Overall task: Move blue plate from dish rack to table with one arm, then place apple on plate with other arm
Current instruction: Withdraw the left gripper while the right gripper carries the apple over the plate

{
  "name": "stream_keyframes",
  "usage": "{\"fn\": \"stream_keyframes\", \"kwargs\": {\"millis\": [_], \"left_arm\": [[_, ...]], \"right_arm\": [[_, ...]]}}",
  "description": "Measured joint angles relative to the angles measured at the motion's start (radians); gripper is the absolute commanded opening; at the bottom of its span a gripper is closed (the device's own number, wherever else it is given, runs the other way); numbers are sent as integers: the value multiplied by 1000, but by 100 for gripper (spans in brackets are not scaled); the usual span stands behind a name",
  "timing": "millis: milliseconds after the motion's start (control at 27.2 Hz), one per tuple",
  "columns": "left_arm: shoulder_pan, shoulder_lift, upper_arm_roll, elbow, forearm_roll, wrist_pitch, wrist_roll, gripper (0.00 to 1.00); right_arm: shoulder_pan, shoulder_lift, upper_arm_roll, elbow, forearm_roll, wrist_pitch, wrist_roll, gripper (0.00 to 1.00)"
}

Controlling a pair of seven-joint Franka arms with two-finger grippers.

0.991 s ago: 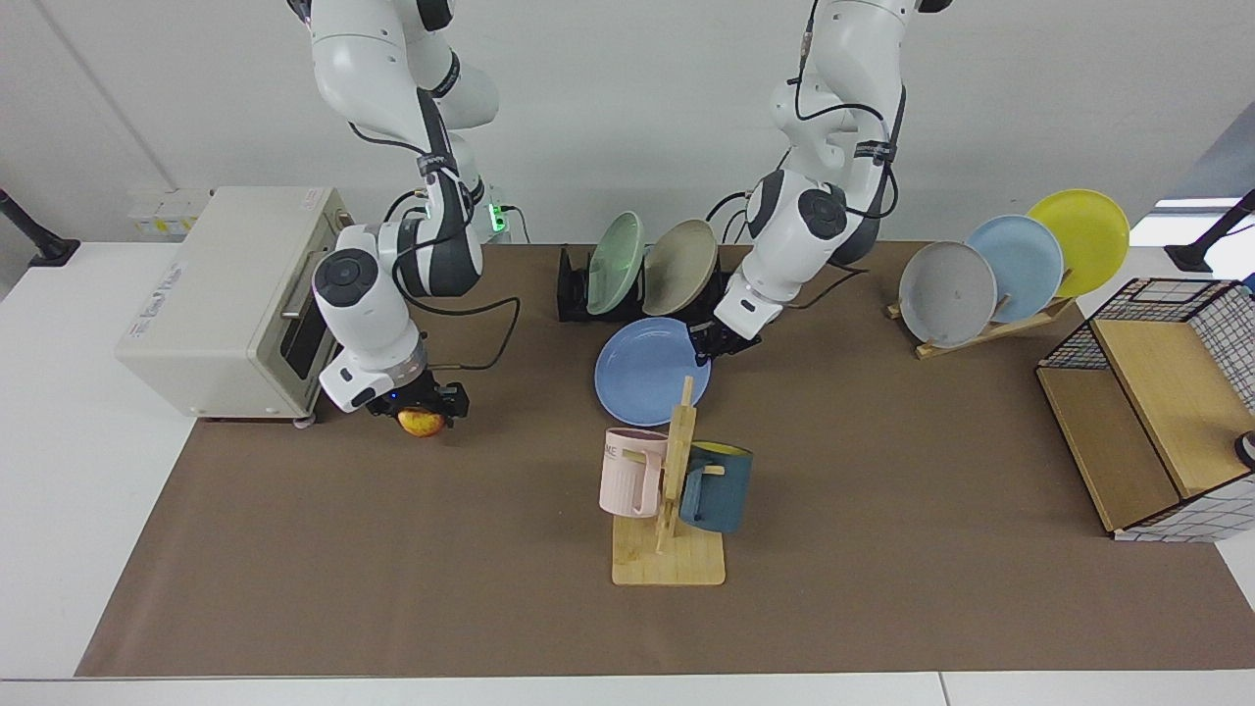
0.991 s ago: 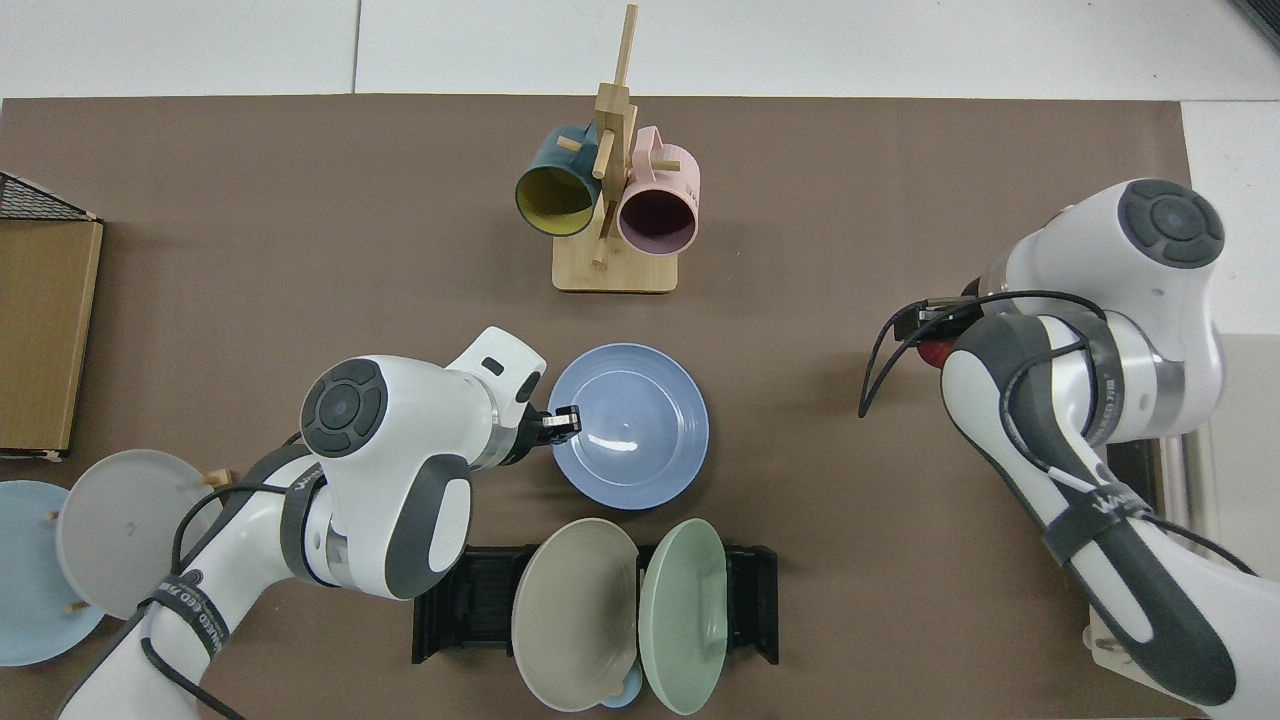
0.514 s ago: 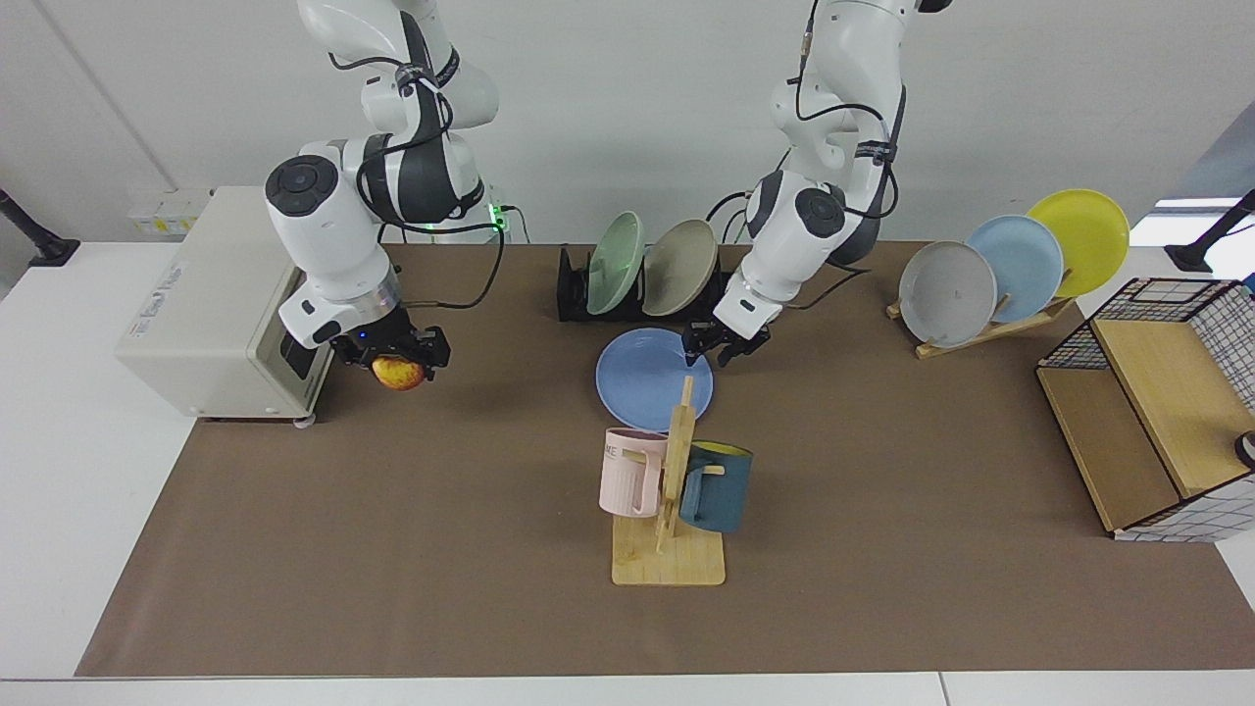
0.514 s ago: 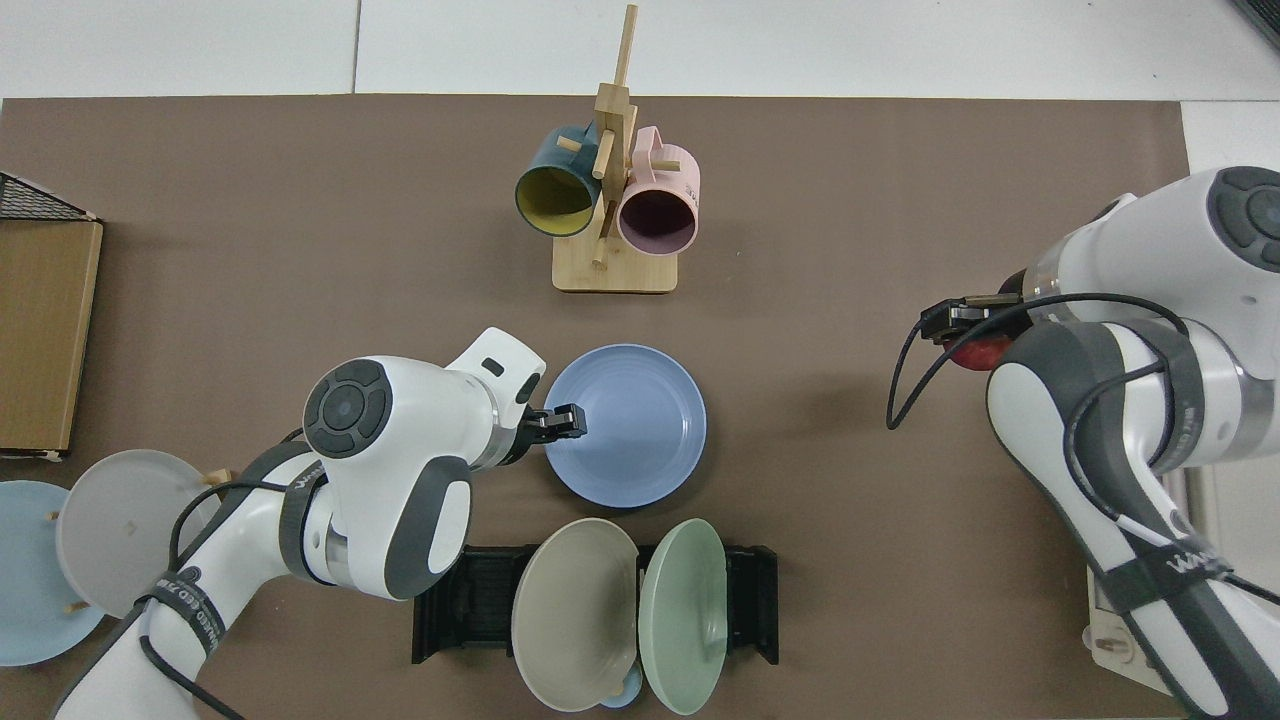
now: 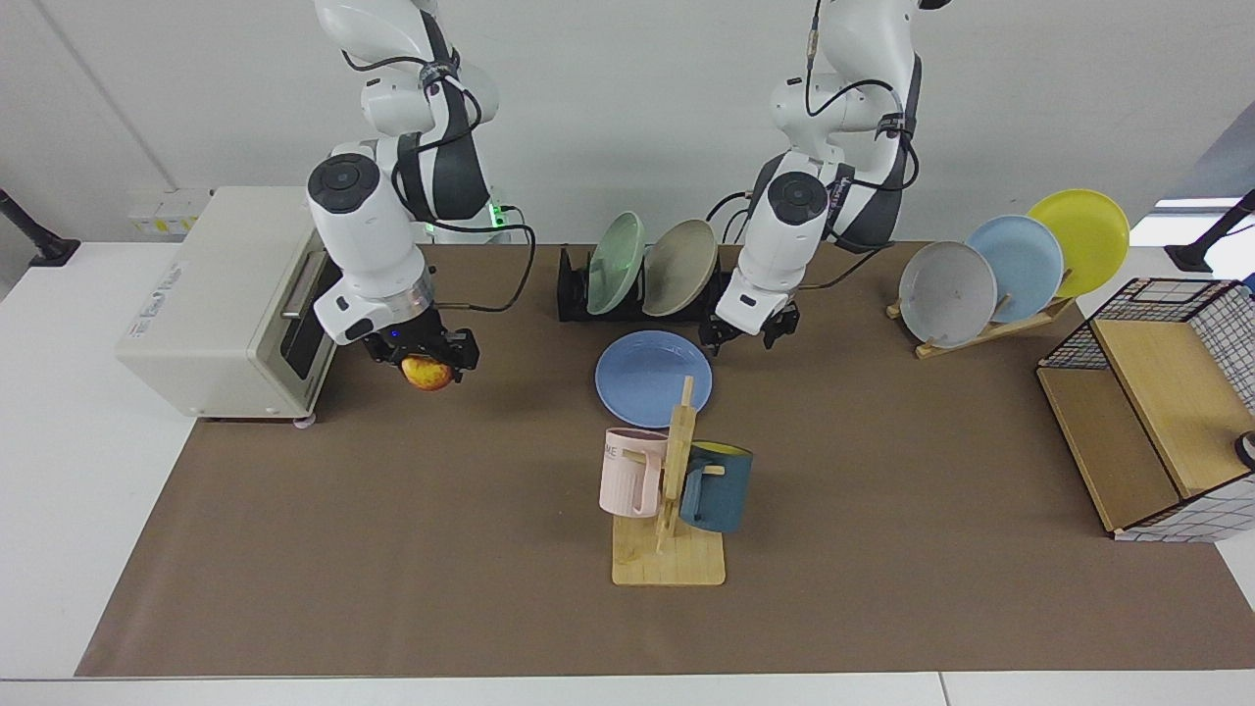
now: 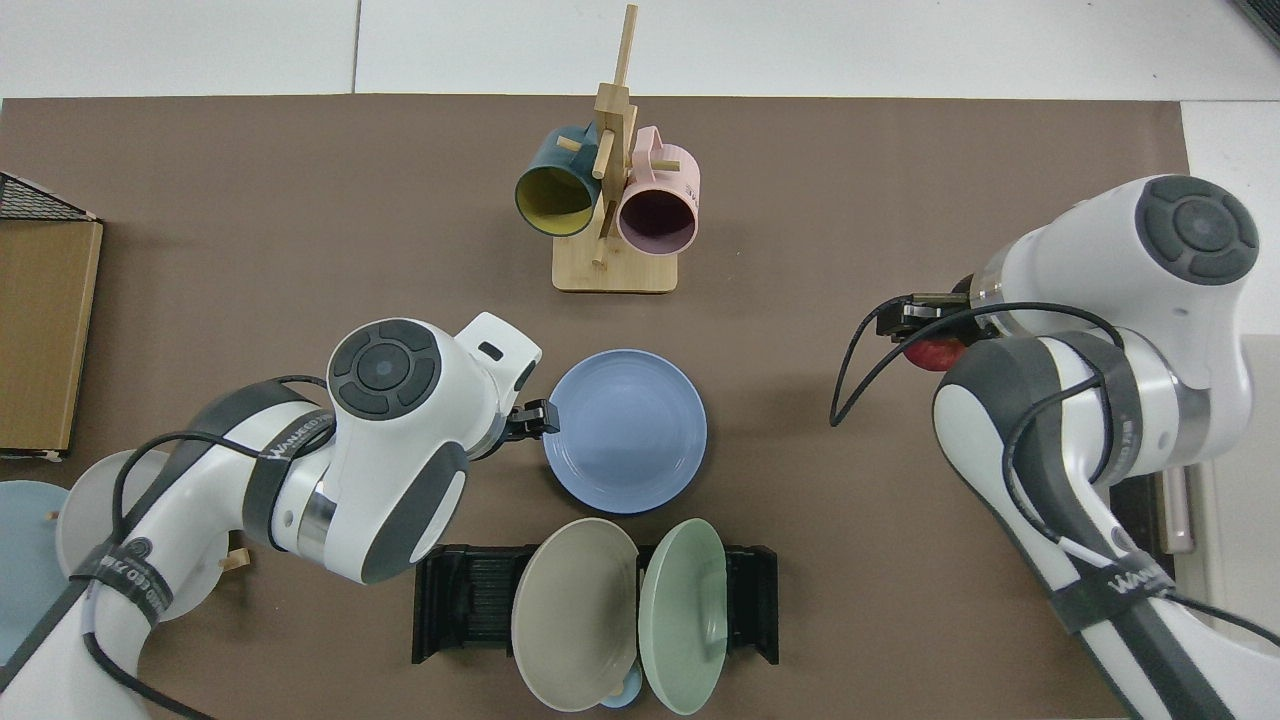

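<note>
Periwinkle, matte, your blue plate [image 5: 653, 376] lies flat before the dish rack [image 5: 574, 286]; beside it your left gripper [image 5: 750, 331] hangs spread, empty; your right gripper [image 5: 428, 355] clamps the red-yellow apple [image 5: 428, 373].

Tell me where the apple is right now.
The apple is held off the table in the right gripper, at the facing view's left, beside the toaster oven.

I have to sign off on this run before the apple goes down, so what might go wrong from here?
1. The left pincer hangs open right beside the blue plate; the incoming arm might clip it.
2. The mug tree stands close to the plate and could get bumped.
3. The apple, held in the right pincer, is round and the plate looks shallow, so it may roll off.
</note>
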Motion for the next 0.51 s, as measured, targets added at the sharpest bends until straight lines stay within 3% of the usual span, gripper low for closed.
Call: {"fn": "stream_keyframes", "kwargs": {"millis": [514], "left_arm": [[147, -131, 16, 162, 16, -313, 45, 100]], "right_arm": [[171, 62, 5, 39, 0, 39, 259, 0]]}}
